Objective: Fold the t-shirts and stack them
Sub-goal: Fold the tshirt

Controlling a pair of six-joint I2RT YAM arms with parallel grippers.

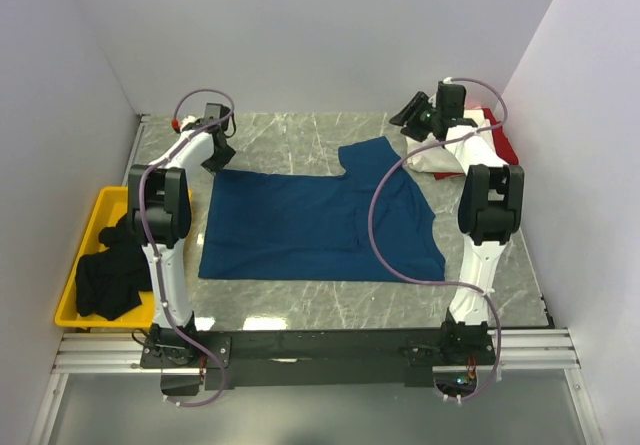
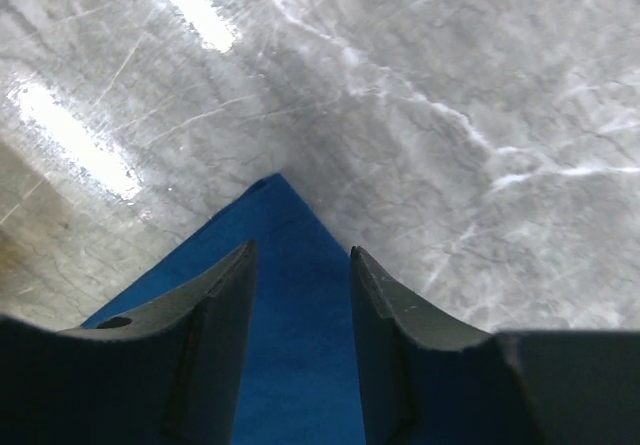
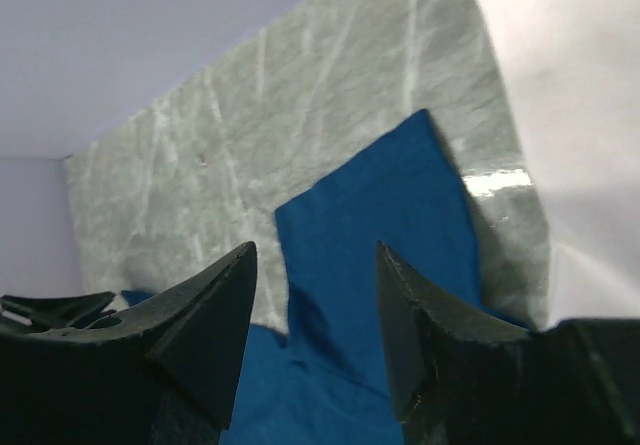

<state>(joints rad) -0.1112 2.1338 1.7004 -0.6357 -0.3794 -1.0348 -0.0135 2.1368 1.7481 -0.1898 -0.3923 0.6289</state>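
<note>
Lying flat at table (image 1: 280, 130) centre, navy t-shirt (image 1: 300, 230). Straddling its corner at the table's far left, left gripper (image 2: 302, 250) parted, empty; hovering at the table's far right, right gripper (image 3: 315, 247) likewise released. Likely handling soft, limp; pinching corners looking best.

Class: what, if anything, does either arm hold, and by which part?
Nothing is held. The left arm's jaws stand open astride the far-left corner of the flat navy-blue cloth t-shirt; the right arm's jaws are open and empty.
</note>
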